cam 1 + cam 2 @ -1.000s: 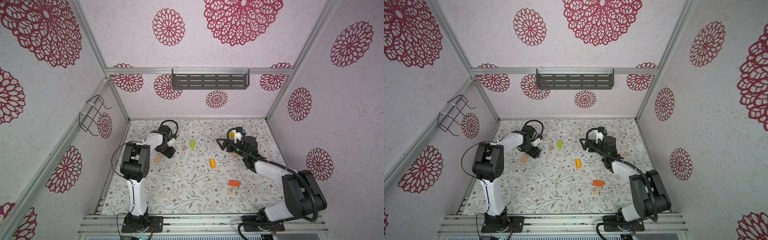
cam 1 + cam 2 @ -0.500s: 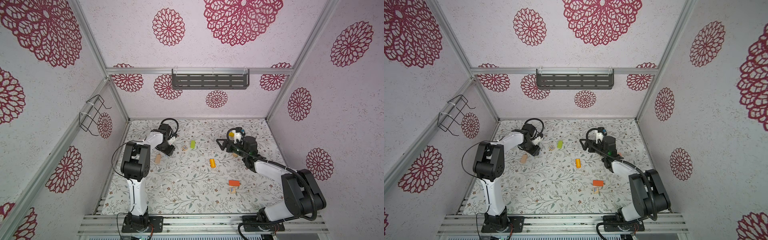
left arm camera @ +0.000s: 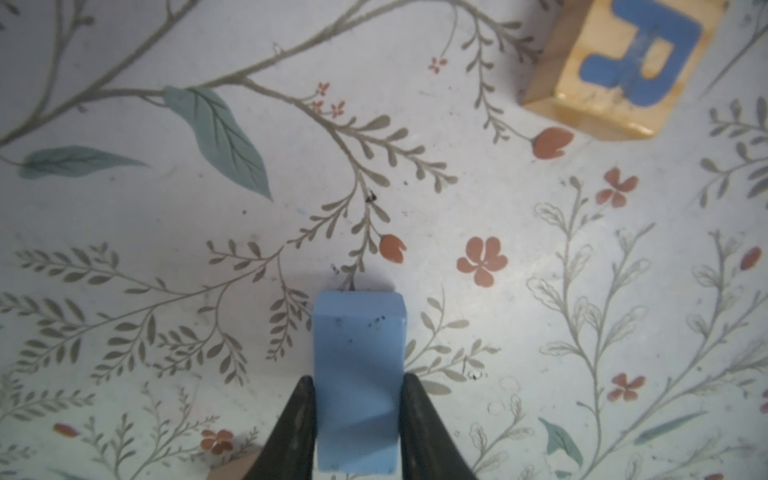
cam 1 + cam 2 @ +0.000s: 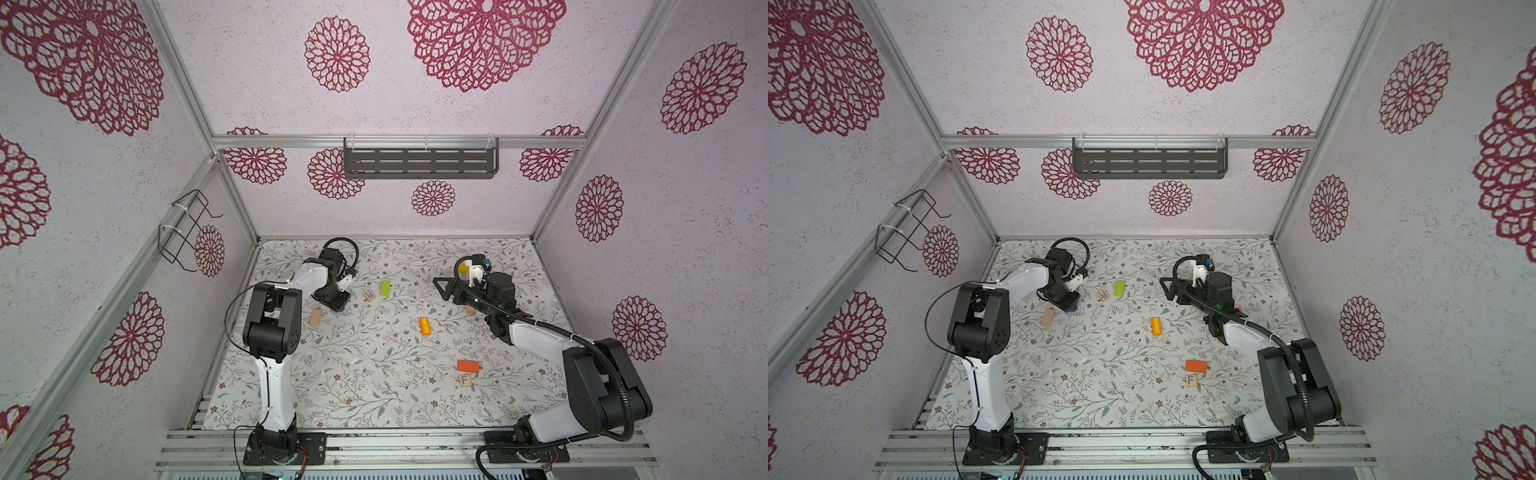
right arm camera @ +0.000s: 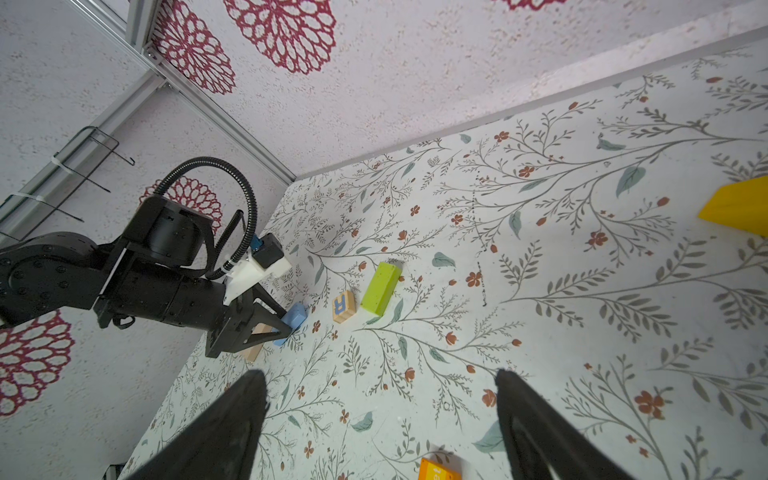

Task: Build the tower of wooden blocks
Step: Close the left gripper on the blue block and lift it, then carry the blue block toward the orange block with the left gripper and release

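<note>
Across both top views the wood blocks (image 4: 424,326) lie scattered, unstacked; at the left wrist, the left gripper (image 3: 357,379) pinches a flat pale-blue wooden block (image 3: 358,332) by fingertips only, so lifting may twist it loose; at the right wrist, the right gripper (image 5: 380,374) gapes wide and empty.

Bright, even, diffuse light in both top views; shadows on the floral table cover (image 4: 374,395) are faint and soft-edged; the wide lens splays the aluminium frame rails (image 4: 179,75) outward toward the corners; in the left wrist view the blue block (image 3: 358,374) is sharp, a soft dark shadow at its far end; the lettered cube (image 3: 615,70) looks slightly soft; in the right wrist view the right gripper (image 5: 379,372) shows fingers (image 5: 224,424) dark and blurred; the cover beyond is crisp.
</note>
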`<state>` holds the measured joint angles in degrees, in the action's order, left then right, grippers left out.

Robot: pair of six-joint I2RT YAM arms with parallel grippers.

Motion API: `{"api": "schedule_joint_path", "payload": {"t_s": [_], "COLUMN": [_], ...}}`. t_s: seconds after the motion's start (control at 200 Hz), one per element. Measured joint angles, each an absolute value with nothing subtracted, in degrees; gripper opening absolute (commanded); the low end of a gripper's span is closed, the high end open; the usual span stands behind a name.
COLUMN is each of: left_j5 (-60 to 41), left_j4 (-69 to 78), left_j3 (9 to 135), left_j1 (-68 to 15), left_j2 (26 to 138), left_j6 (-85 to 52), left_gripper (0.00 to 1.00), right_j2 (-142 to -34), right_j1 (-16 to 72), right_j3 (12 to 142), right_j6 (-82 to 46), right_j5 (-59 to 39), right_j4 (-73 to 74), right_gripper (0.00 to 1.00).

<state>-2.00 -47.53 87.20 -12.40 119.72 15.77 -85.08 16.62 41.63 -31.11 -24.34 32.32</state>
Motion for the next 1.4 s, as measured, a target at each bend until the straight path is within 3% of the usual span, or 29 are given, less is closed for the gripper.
{"api": "schedule_joint_path", "payload": {"t_s": [0.64, 0.981, 1.181, 1.396], "left_j5": [2.31, 4.67, 7.31, 9.85], "left_j4": [-53.56, -58.00, -58.26, -57.36], "left_j3": [95.24, 97.43, 97.54, 96.25], "left_j1": [-18.81, -32.99, -37.08, -40.62], "left_j2": [119.44, 109.91, 108.57, 108.73], "left_j6": [7.55, -8.16, -19.68, -30.76], "left_gripper": [0.28, 0.32, 0.38, 0.33], "right_j2": [-84.58, -70.37, -65.14, -59.66], "right_j1": [15.92, 15.88, 15.88, 15.77], "right_j3": [41.65, 45.45, 45.56, 44.23], "right_j6": [-31.64, -28.27, -28.29, -28.60], "right_j5": [-24.08, -15.46, -9.63, -4.58], "right_j4": [28.56, 9.23, -0.95, -8.23], "right_gripper": [0.93, 0.96, 0.97, 0.99]}}
